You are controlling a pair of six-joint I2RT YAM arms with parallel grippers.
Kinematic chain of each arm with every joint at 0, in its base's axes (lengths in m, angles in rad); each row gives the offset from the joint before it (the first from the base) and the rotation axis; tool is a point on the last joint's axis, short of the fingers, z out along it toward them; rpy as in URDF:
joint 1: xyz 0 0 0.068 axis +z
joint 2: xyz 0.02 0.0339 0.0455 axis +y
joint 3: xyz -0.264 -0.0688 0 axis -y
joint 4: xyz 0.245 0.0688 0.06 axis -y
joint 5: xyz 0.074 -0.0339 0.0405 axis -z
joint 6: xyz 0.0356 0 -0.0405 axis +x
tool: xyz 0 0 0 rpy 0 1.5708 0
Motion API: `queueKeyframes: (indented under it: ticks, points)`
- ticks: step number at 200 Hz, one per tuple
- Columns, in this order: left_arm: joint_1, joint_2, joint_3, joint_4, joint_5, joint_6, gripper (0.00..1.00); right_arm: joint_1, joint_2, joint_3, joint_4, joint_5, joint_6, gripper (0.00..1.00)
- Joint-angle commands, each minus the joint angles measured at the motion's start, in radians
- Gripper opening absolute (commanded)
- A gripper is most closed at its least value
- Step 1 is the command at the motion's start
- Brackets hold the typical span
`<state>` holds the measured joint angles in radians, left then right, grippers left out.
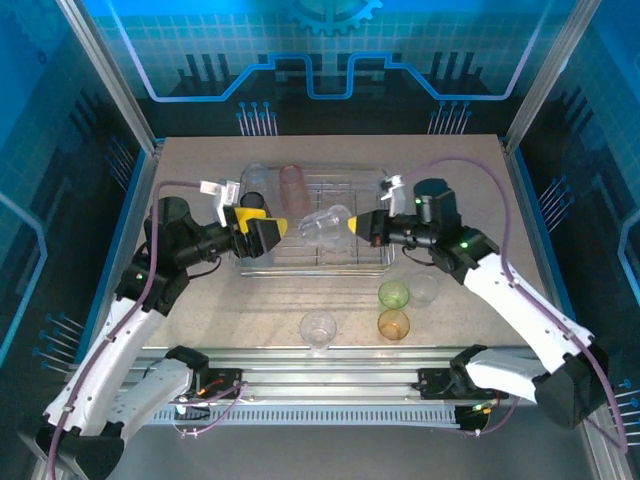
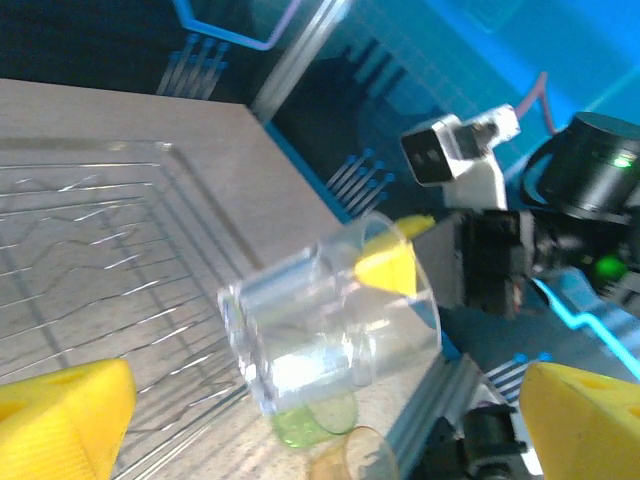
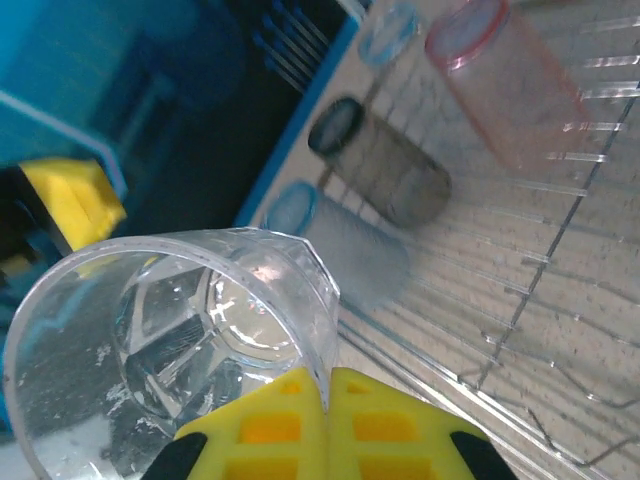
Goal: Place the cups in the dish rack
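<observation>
Yellow left fingers (image 2: pixel 60 425) stand wide apart, holding nothing, just left of the clear plastic tumbler (image 1: pixel 325 225), which hangs on its side over the silver wire dish rack (image 1: pixel 300 262). Its long axis runs left to right, base toward them; yellow right fingers (image 3: pixel 260 430) pinch its rim.

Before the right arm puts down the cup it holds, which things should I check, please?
1. The right gripper is shut on the clear cup at its rim: ok.
2. The clear cup is over the dish rack: ok.
3. Free place under it, away from the red-pink cup and the grey cup: ok.
4. The left gripper is open, not touching the clear cup: ok.
5. Height of the cup above the rack: cannot tell.
</observation>
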<state>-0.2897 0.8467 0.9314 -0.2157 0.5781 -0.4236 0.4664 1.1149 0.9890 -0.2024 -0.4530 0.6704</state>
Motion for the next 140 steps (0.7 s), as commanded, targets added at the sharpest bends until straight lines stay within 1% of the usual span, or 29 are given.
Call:
queueKeyframes:
  ticks: [1,19,46,79,109,140]
  points:
    - [0.007,0.034,-0.006,0.116,0.164,-0.051,0.99,-0.077,-0.049,-0.043,0.24,-0.177,0.175,0.0]
    - [0.006,0.048,-0.013,0.17,0.178,-0.078,1.0,-0.114,-0.068,-0.052,0.276,-0.216,0.212,0.0]
    - [0.006,0.08,0.0,0.198,0.191,-0.095,0.99,-0.127,-0.086,-0.059,0.335,-0.238,0.259,0.0]
    - [-0.002,0.126,0.002,0.27,0.25,-0.153,0.99,-0.125,-0.076,-0.063,0.426,-0.26,0.324,0.0]
    - [-0.024,0.133,0.008,0.276,0.248,-0.145,0.99,-0.114,-0.057,-0.053,0.462,-0.272,0.352,0.0]
    - [-0.036,0.154,0.018,0.272,0.256,-0.146,0.99,-0.084,-0.036,-0.041,0.462,-0.262,0.362,0.0]
